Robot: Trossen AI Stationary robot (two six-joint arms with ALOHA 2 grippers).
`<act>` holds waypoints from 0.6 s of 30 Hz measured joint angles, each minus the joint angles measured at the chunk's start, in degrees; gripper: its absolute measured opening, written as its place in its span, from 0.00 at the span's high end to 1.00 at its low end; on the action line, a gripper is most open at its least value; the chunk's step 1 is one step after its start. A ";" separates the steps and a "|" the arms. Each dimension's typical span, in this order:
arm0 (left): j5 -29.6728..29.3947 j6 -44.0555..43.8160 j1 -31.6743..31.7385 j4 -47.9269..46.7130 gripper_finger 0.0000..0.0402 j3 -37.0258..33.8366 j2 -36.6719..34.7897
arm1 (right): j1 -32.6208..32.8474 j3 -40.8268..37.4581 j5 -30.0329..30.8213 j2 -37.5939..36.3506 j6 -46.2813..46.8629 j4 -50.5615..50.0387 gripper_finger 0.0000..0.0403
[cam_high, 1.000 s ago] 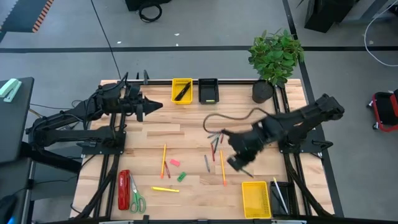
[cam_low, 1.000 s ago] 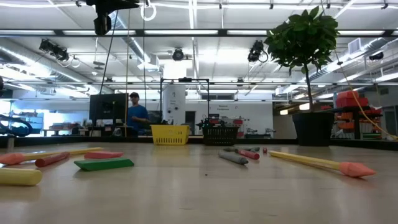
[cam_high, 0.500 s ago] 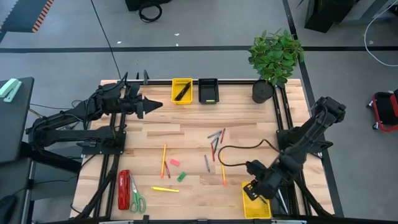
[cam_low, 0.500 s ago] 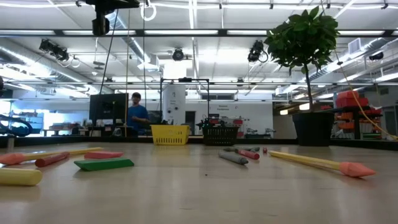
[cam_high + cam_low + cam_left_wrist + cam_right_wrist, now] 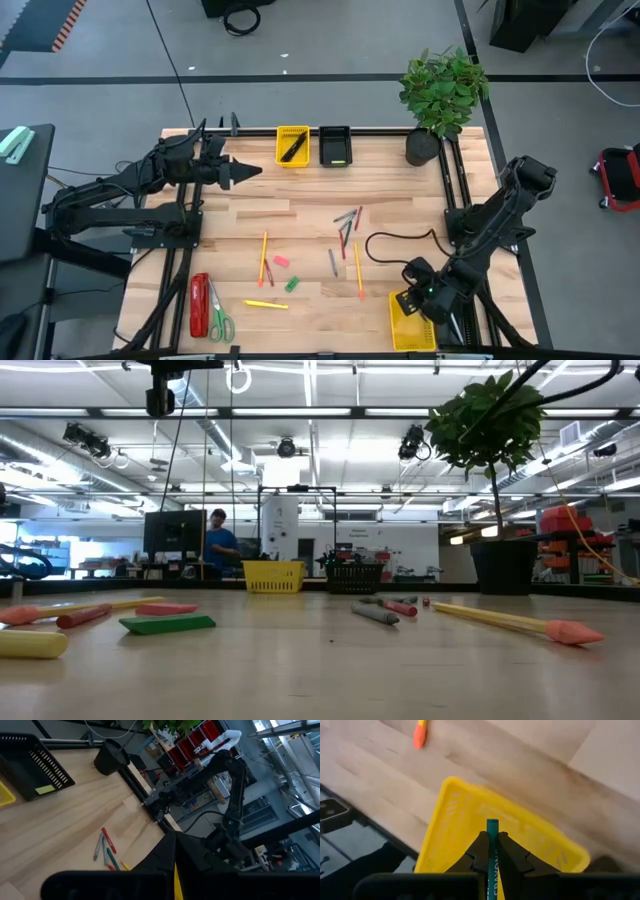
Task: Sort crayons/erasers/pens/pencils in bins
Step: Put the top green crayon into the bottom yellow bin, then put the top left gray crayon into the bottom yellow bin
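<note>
A green crayon [image 5: 492, 851] was held in the right pincer [image 5: 491, 851], clamped between its fingers, directly over the near yellow bin [image 5: 470, 815] at the desk [image 5: 300, 215] edge. The step in hand was judged to be the drop-off of this crayon. Next, the jaws would need to be opened so the crayon falls inside the bin walls. More crayons [image 5: 347, 222] lay mid-desk. The left pincer [image 5: 248, 171] was parked closed, empty, beside the far bins.
</note>
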 joint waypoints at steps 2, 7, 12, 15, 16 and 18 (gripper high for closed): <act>0.23 0.08 0.00 0.13 0.96 0.00 0.00 | -0.05 -0.77 0.60 0.00 -0.68 0.51 0.91; 4.37 2.17 -0.52 2.08 0.96 0.00 0.01 | -0.01 -1.12 0.65 0.00 -2.02 1.00 0.84; 4.55 2.62 -4.29 2.14 0.96 -0.02 1.54 | -0.01 -1.12 0.60 0.00 -3.73 2.74 0.78; 4.55 2.65 -7.56 2.35 0.97 0.00 4.09 | -0.01 -0.89 0.53 0.00 -3.65 3.16 0.77; 4.53 2.65 -8.66 2.26 0.97 -0.01 5.10 | -0.02 -0.53 0.45 0.00 -3.68 3.10 0.77; 4.55 2.73 -10.65 2.38 0.97 -0.01 7.55 | -0.03 0.55 0.46 0.00 -3.73 3.15 0.77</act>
